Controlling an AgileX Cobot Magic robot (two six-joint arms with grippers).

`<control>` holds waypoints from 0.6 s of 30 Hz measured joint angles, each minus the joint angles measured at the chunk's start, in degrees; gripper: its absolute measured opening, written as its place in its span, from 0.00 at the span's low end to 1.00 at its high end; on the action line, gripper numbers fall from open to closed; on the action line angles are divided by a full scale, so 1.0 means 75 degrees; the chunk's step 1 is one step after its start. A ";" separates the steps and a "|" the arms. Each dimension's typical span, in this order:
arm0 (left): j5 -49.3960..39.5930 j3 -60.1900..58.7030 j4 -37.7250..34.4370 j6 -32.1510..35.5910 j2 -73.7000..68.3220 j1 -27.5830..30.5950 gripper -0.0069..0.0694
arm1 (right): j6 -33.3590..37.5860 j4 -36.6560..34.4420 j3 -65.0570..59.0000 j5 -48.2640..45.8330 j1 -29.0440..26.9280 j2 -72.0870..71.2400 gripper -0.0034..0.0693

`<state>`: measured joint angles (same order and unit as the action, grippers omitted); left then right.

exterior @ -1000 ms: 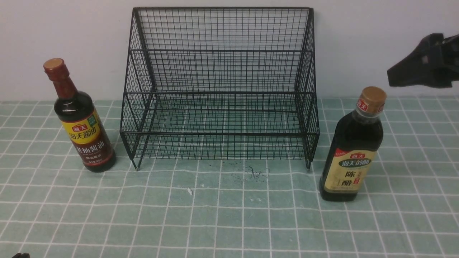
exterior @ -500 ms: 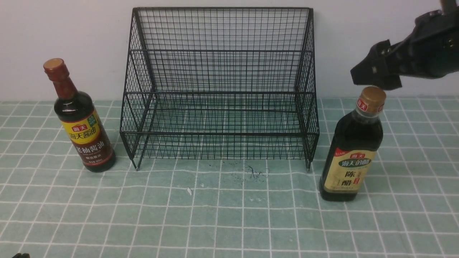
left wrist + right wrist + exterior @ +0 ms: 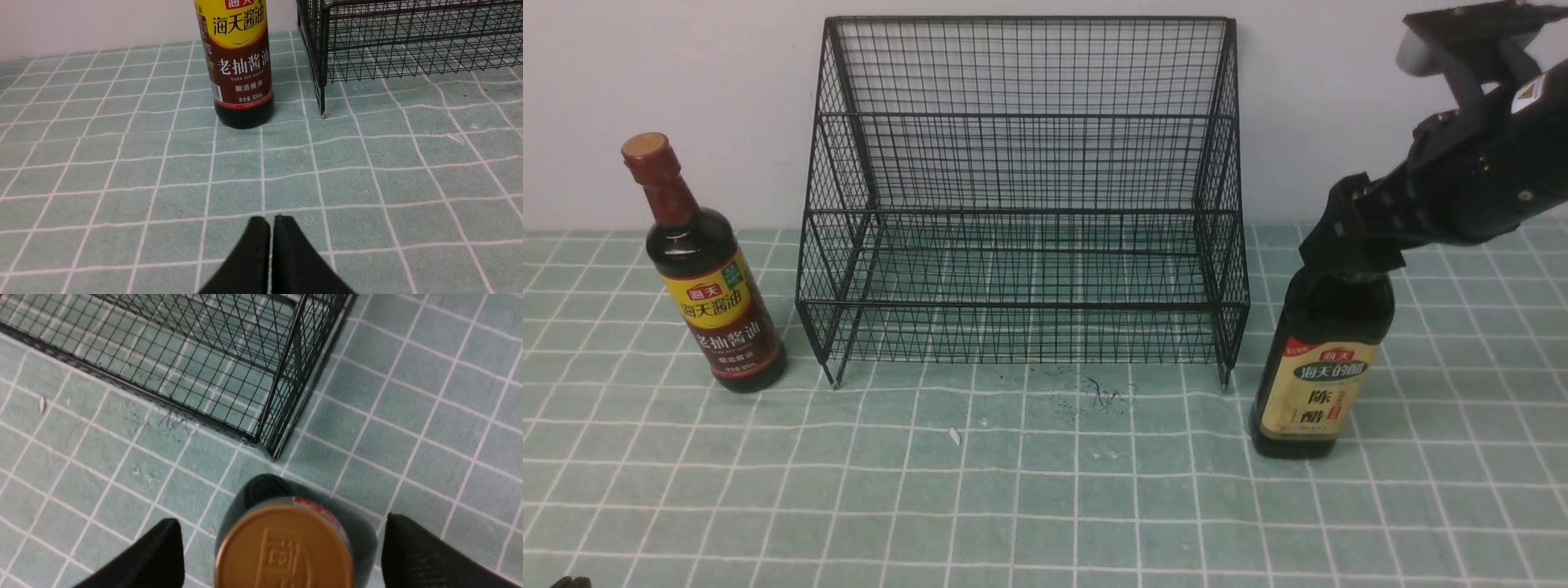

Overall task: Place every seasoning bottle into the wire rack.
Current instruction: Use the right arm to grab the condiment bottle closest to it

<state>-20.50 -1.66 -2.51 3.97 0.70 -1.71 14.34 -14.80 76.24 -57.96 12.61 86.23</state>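
The black wire rack (image 3: 1025,196) stands empty against the back wall. The slim bottle with dark red cap (image 3: 707,278) stands left of the rack; its lower body also shows in the left wrist view (image 3: 241,65). The wider bottle with cream label (image 3: 1319,367) stands right of the rack. My right gripper (image 3: 1349,245) is open and straddles this bottle's top from above, hiding the tan cap in the front view; the right wrist view shows the cap (image 3: 284,547) between the two fingers (image 3: 151,555), with gaps on both sides. My left gripper (image 3: 271,220) is shut and empty, low over the cloth in front of the slim bottle.
A green checked cloth (image 3: 1045,490) covers the table. A small white scrap (image 3: 954,436) and dark scribble marks (image 3: 1098,396) lie in front of the rack. The rack's right front leg (image 3: 273,455) stands close to the wider bottle.
My right arm has come in from the right edge and dropped, moving left and down until its open fingers cover the wider bottle's cap. The bottles and rack have not moved.
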 joint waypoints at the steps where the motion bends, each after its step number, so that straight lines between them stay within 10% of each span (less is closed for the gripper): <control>1: 0.0000 0.0000 0.0000 0.0000 0.0000 0.0000 0.08 | 0.0000 0.0036 0.0000 0.0000 0.0000 0.0000 0.84; 7: 0.0000 0.0000 0.0000 0.0000 0.0000 0.0000 0.08 | -0.0015 0.0124 0.0000 -0.0010 0.0000 0.0000 0.49; 18: 0.0000 0.0000 0.0000 0.0000 0.0000 0.0000 0.08 | 0.0398 0.0479 0.1076 -0.2031 0.0000 -0.0399 0.51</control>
<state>-20.50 -1.66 -2.51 3.97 0.70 -1.71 17.32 -11.20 84.31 -73.19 12.61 83.24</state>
